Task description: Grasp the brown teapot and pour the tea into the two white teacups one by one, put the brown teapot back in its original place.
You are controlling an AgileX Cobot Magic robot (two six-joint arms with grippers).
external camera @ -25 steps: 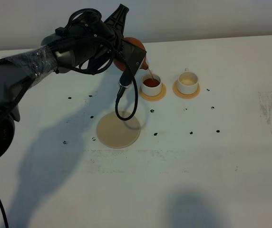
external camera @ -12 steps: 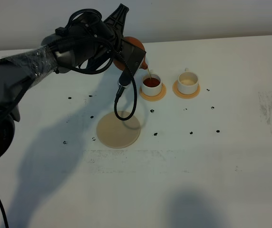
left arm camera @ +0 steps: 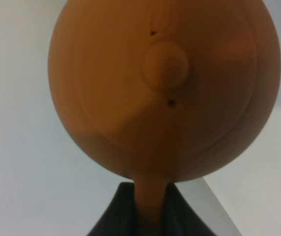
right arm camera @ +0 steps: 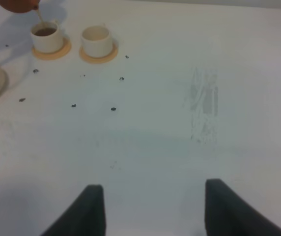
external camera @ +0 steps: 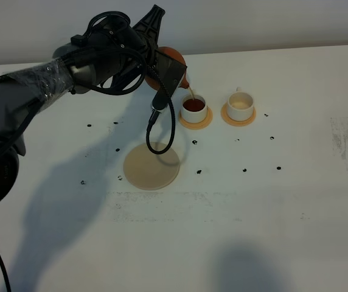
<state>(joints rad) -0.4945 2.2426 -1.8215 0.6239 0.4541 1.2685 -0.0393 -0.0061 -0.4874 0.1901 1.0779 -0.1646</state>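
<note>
One teapot (left arm camera: 164, 93), handle pinched btwn left jaws.

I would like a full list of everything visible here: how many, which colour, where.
brown teapot: one, reddish-brown, held tilted above the left teacup, tea streaming from its spout.
white teacups: two, white, far side of the table; left teacup holds dark tea, right teacup looks pale inside.
coasters: two, orange-tan, one under each teacup.
round disc: one, pale beige, bare, nearer than the cups.
table: one, white, small black marks.
left fingers: black, shut on the teapot's handle.
right fingers: black, open, empty.
</note>
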